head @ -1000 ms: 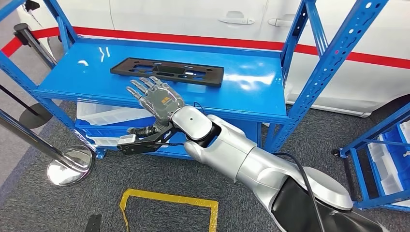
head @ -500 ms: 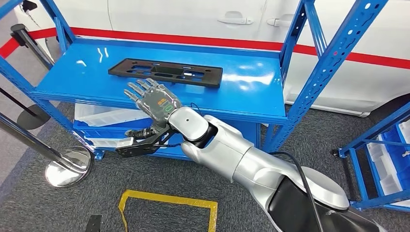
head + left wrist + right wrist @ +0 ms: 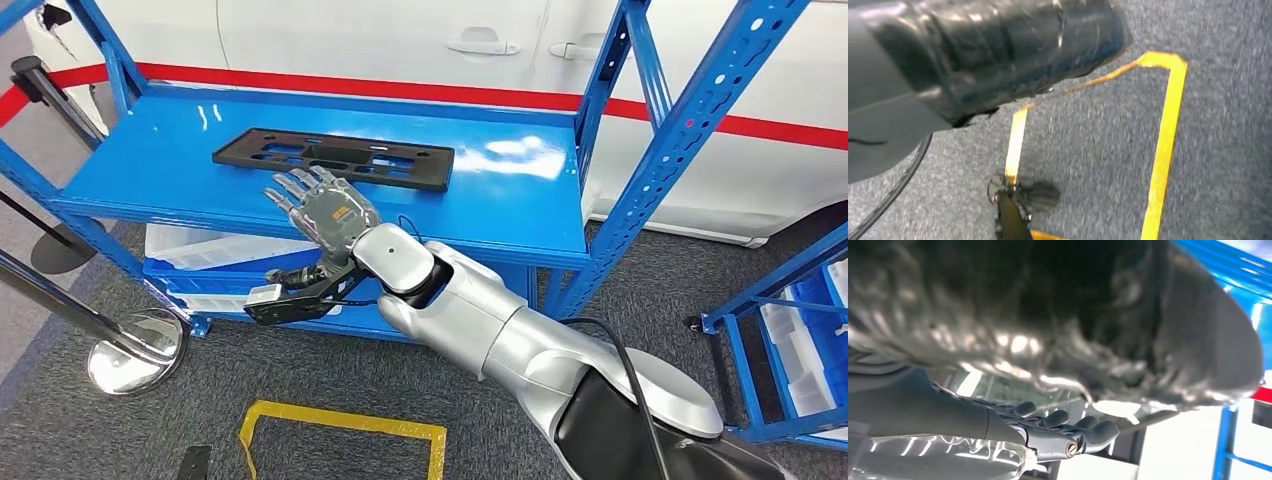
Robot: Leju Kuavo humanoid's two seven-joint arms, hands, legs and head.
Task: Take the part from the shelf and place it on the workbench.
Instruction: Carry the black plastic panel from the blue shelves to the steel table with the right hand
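While you watch, right hand (image 3: 322,211) has crept toward part (image 3: 333,159) at its 12 o'clock; fingers spread, grasping nothing. Left hand state: cannot tell. Grasp pending.

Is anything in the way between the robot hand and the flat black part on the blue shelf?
No, nothing visible blocks it. The right robot hand hovers open over the shelf, just at the black part's near edge, with only bare blue surface around.
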